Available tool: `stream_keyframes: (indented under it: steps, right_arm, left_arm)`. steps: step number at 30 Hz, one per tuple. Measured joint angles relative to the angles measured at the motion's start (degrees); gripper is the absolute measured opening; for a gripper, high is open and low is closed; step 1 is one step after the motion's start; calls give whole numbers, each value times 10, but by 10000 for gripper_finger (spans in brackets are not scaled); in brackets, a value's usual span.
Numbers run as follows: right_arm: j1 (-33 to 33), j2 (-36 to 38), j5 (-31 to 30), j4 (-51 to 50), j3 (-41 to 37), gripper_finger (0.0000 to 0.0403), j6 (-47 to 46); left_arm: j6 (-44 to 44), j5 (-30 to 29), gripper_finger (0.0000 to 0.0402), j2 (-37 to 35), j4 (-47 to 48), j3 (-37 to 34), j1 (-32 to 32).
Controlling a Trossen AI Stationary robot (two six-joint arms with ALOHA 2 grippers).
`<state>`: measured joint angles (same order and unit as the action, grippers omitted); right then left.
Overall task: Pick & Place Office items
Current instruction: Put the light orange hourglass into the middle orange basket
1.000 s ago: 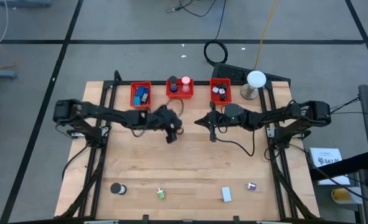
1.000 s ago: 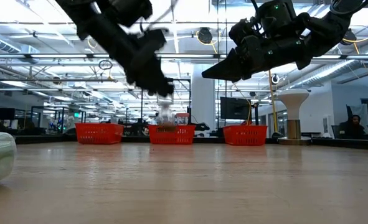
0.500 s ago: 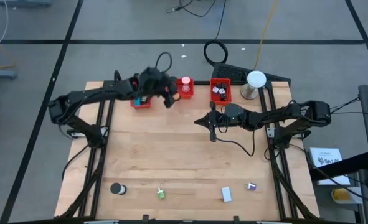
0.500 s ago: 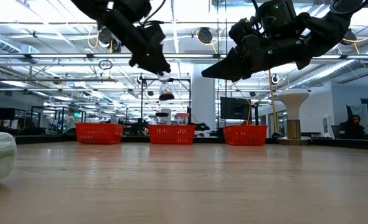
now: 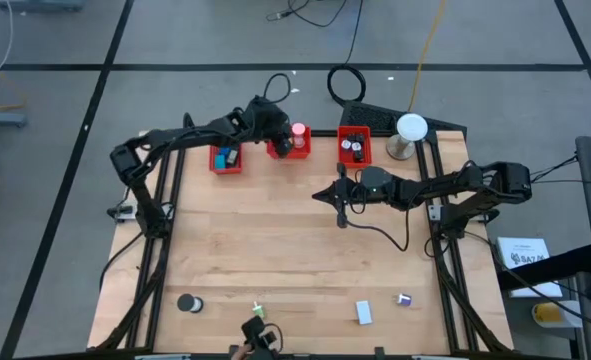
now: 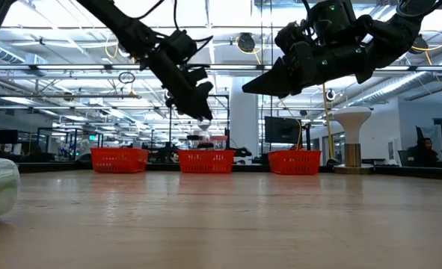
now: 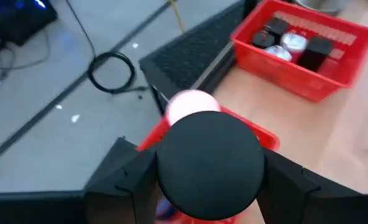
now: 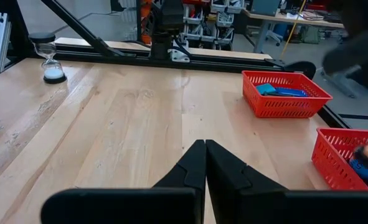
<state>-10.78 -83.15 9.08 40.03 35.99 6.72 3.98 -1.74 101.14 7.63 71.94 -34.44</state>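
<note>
L gripper (image 5: 275,136) over middle bin (image 5: 288,152) (far edge), holding black roll (image 7: 210,167)

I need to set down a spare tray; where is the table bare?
Bare wood spans the middle of the wooden table, between the three red plastic bins along the far edge and the small items near the front edge. The right gripper hovers over its upper part.
</note>
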Motion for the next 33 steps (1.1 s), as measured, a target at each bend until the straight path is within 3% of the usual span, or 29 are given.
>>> stream_keyframes:
  steps: [15,33]
  right_arm:
    - [0,0,1,-3,0,4,0]
    - [0,0,2,-4,0,4,0]
  left_arm:
    - [18,-1,208,55,-26,-2,-4]
    - [19,-2,208,68,-31,-1,-9]
